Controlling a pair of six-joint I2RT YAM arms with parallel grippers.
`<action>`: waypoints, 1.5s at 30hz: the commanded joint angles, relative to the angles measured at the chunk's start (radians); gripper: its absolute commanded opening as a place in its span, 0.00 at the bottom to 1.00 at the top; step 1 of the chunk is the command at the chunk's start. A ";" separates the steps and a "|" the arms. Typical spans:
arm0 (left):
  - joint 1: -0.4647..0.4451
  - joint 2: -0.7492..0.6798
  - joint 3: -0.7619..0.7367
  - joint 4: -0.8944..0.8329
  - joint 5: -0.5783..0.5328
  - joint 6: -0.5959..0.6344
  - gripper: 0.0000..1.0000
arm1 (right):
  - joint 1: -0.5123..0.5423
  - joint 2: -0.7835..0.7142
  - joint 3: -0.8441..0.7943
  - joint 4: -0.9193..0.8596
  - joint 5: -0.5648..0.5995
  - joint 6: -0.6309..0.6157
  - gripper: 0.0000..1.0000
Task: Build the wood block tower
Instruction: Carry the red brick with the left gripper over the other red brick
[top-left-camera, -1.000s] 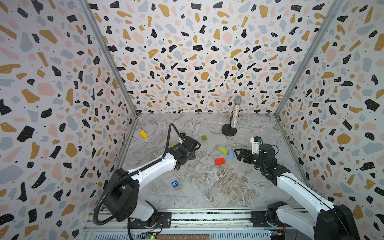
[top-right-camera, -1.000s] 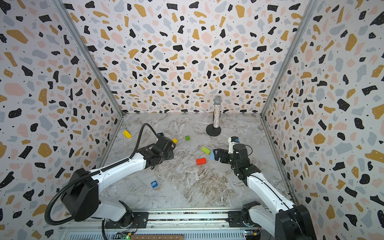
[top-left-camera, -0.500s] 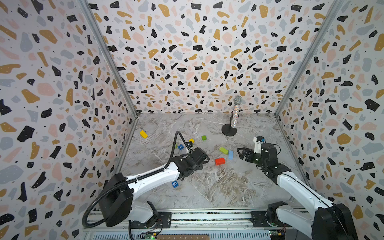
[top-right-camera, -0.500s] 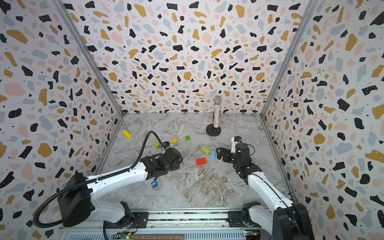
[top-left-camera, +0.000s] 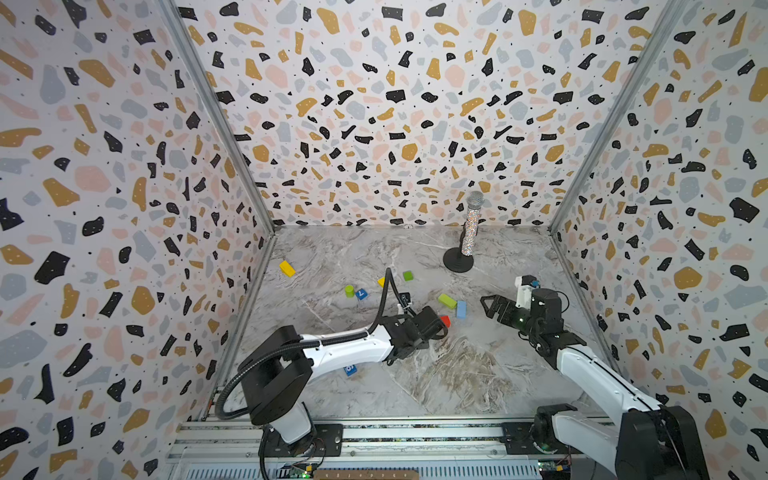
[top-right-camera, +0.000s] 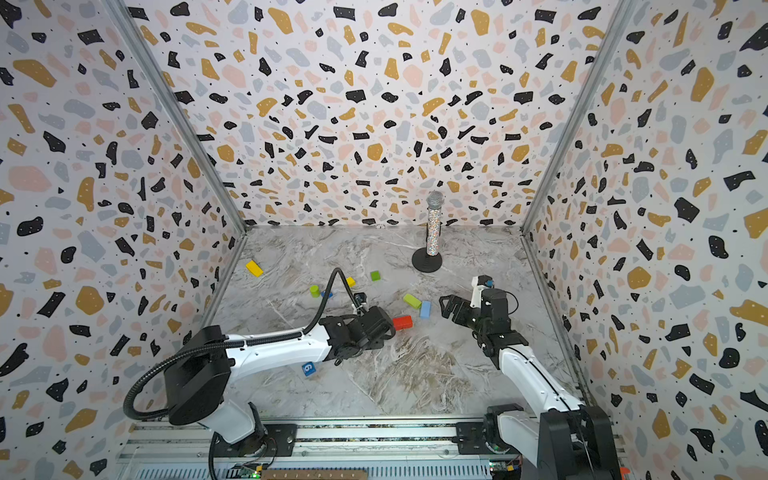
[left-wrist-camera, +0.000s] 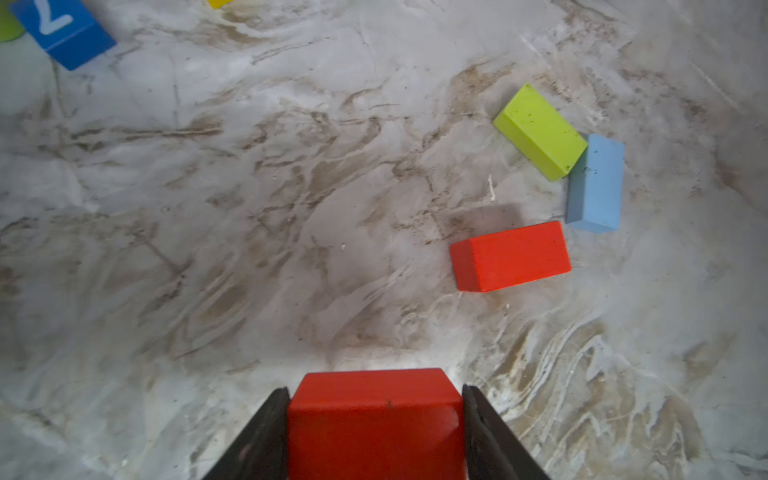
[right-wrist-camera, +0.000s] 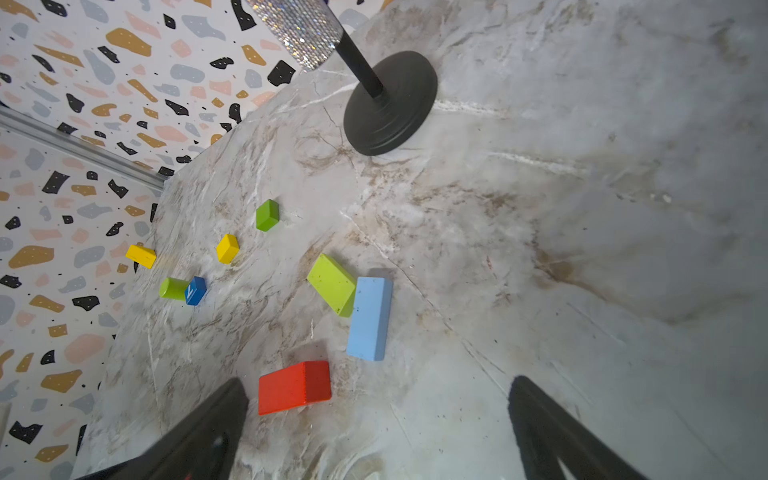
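Just in front of the left arm, a dark blue cube marked 6 (top-left-camera: 350, 370) lies nearest the front of the worktop (top-left-camera: 436, 382). Farther in, the left end effector (left-wrist-camera: 375, 392) pinches a red block (left-wrist-camera: 374, 432) between its jaws. The picture's edge cuts off the block's lower part, and in both top views the arm's own body hides it. Just past it a red brick (left-wrist-camera: 511, 255) lies flat. In a top view only its corner (top-left-camera: 445, 320) shows beside the black housing.

To the right, well apart, the right end effector (top-left-camera: 492, 305) stands with its jaws spread wide and empty, facing the bricks. The right wrist view cuts off both fingers (right-wrist-camera: 208, 428).

Beyond the red brick a light blue brick (left-wrist-camera: 596, 183) touches a lime green brick (left-wrist-camera: 540, 131) at one corner.

Farther left, a dark blue cube marked 7 (top-left-camera: 361, 294) sits against a lime green cylinder (top-left-camera: 349, 291). The left arm's black cable (top-left-camera: 386, 299) arches over this area and partly hides a yellow cube (right-wrist-camera: 227, 248). A green cube (top-left-camera: 407, 275) lies apart, and a yellow brick (top-left-camera: 286, 268) lies near the left wall. All these blocks lie singly.

At the back stands a glittery microphone (top-left-camera: 471, 232) on a round black base (top-left-camera: 458, 262).
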 joint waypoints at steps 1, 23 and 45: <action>-0.014 0.038 0.061 0.025 -0.020 -0.025 0.44 | -0.011 0.001 -0.004 0.041 -0.058 0.025 1.00; -0.065 0.301 0.307 -0.037 -0.049 -0.059 0.45 | -0.038 -0.018 -0.026 0.058 -0.083 0.042 0.99; -0.055 0.406 0.439 -0.092 -0.053 -0.024 0.45 | -0.037 -0.035 -0.031 0.064 -0.089 0.044 0.99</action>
